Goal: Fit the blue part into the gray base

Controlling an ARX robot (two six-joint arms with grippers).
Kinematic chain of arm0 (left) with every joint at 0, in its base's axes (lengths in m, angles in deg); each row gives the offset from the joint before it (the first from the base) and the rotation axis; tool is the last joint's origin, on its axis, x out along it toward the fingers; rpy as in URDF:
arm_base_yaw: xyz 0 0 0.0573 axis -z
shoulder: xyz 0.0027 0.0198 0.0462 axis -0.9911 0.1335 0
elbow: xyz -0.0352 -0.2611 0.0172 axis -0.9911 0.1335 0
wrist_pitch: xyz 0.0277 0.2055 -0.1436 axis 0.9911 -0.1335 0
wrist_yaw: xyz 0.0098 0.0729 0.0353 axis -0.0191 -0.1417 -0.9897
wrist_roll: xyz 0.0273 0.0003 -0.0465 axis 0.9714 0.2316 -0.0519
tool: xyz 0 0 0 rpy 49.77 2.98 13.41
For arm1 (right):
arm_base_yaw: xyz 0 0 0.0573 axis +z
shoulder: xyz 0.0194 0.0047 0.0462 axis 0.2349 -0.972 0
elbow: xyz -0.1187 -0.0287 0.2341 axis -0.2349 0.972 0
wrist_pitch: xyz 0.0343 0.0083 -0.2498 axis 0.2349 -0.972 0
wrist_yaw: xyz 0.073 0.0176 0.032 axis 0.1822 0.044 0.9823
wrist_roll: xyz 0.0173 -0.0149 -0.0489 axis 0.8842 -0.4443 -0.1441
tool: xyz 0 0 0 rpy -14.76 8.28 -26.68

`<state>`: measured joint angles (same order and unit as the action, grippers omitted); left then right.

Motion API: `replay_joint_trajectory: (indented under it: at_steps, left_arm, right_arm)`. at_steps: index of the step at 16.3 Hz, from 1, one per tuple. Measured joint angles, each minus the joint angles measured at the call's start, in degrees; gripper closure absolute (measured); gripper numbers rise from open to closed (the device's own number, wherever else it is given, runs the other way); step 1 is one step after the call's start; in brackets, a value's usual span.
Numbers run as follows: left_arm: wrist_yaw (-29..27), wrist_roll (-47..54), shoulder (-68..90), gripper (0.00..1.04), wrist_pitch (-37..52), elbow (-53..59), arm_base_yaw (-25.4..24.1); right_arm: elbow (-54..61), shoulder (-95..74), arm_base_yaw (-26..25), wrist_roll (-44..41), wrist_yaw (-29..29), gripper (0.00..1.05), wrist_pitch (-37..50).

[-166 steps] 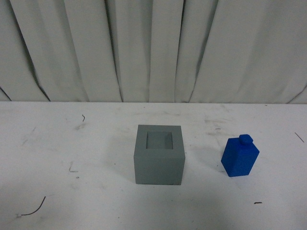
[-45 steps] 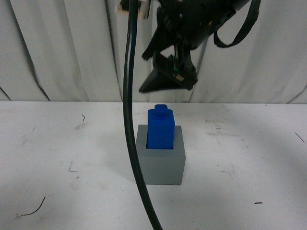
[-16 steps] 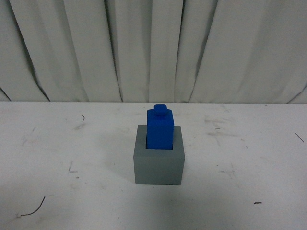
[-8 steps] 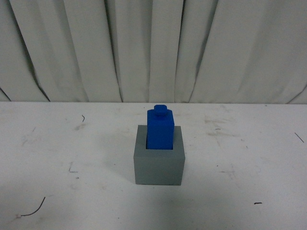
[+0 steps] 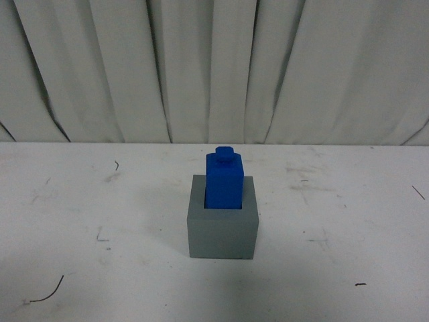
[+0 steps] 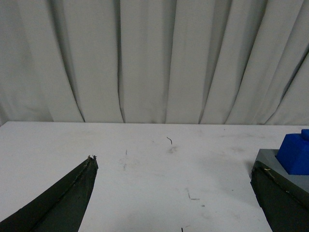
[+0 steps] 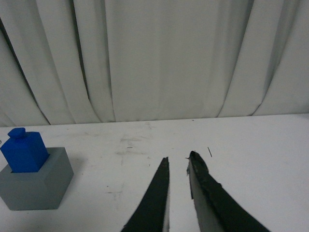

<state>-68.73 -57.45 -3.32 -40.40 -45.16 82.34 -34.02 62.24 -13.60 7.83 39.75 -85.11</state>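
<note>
The gray base [image 5: 222, 228] sits near the middle of the white surface [image 5: 100, 201] in the front view, a matte cube with a square recess in its top face. The blue part [image 5: 223, 180] stands upright in that recess, its lower end sunk below the gray rim and most of its height rising above it, with the small square knob on top. A thin band of gray rim shows at 3 and 9 o'clock of the blue block, and a narrower band at 6 o'clock.

No writing, label or brand mark can be made out on either block or on the surface. The surface carries only scuffs and a few short dark marks; one curved dark strand [image 5: 47, 293] lies toward 8 o'clock from the base, well apart from it.

A pleated pale curtain [image 5: 214, 67] hangs behind the surface at 12 o'clock.

Neither arm shows in the front view. In the left wrist view the left end effector [image 6: 171, 191] is spread wide, its two dark fingers far apart over bare surface, with the base and blue part just behind one fingertip. In the right wrist view the right end effector [image 7: 177, 161] has its fingers drawn nearly together with only a narrow slit between the tips, pinching nothing; the base with the blue part stands well apart from it.
</note>
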Motion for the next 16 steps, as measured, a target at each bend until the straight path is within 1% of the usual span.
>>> replay_joint_trajectory:
  at_steps: [2, 4, 5, 6, 8, 9, 10, 16]
  left_arm:
    - [0.0, 0.0, 0.0, 0.07, 0.0, 0.0, 0.0]
    - [0.0, 0.0, 0.0, 0.07, 0.0, 0.0, 0.0]
    - [0.0, 0.0, 0.0, 0.07, 0.0, 0.0, 0.0]
    - [0.0, 0.0, 0.0, 0.07, 0.0, 0.0, 0.0]
    - [0.0, 0.0, 0.0, 0.07, 0.0, 0.0, 0.0]
    - [0.0, 0.0, 0.0, 0.07, 0.0, 0.0, 0.0]
    - [0.0, 0.0, 0.0, 0.07, 0.0, 0.0, 0.0]
    - [0.0, 0.0, 0.0, 0.07, 0.0, 0.0, 0.0]
  right_arm:
    - [0.0, 0.0, 0.0, 0.0, 0.0, 0.77, 0.0]
    - [0.0, 0.0, 0.0, 0.0, 0.0, 0.59, 0.0]
    - [0.0, 0.0, 0.0, 0.0, 0.0, 0.44, 0.0]
    - [0.0, 0.0, 0.0, 0.0, 0.0, 0.33, 0.0]
    - [0.0, 0.0, 0.0, 0.0, 0.0, 0.15, 0.0]
    - [0.0, 0.0, 0.0, 0.0, 0.0, 0.08, 0.0]
    - [0.0, 0.0, 0.0, 0.0, 0.0, 0.06, 0.0]
    - [0.0, 0.0, 0.0, 0.0, 0.0, 0.06, 0.0]
